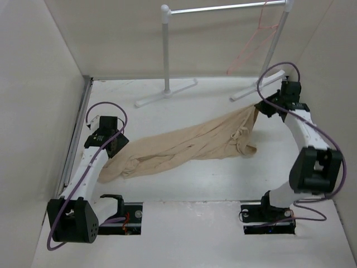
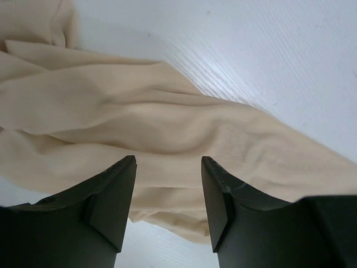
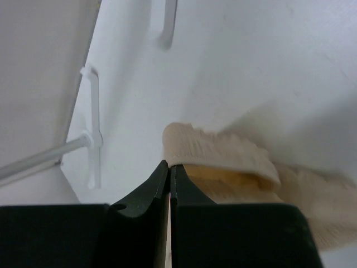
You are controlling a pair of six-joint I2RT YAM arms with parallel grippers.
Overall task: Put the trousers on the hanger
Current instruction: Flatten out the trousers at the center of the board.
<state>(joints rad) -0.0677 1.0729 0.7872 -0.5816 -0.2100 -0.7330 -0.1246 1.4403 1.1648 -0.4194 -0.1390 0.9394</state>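
Near the desk's (image 1: pixel 195 190) left edge, the left claw (image 2: pixel 168 192) hangs low over the leg ends of the trousers (image 1: pixel 184 145). Its fingers (image 2: pixel 114 204) stand about half apart with folded tan cloth showing between and beyond them, and it has hold of nothing that I can see. The trousers lie slack across the middle of the desk, running from that left side toward the far right, bunched and creased along the way.

At the far right the waistband rises off the desk to the right claw (image 3: pixel 169 174). Its fingers are pressed together with the gathered elastic edge right at their tips, so it appears to have a pinch on the very rim of the waist.

Beyond, along the far edge, the rack (image 1: pixel 166 50) stands on its two feet, and the hanger (image 1: pixel 249 49) dangles from the right end of its bar, well apart from the cloth.

That thin pinch is the main worry: lifting the full weight of the legs may pull the band out of the tips. With the legs unheld, they would drag and twist. The hanger hangs free, so a nudge from cloth or claw could swing it or knock it off the bar.
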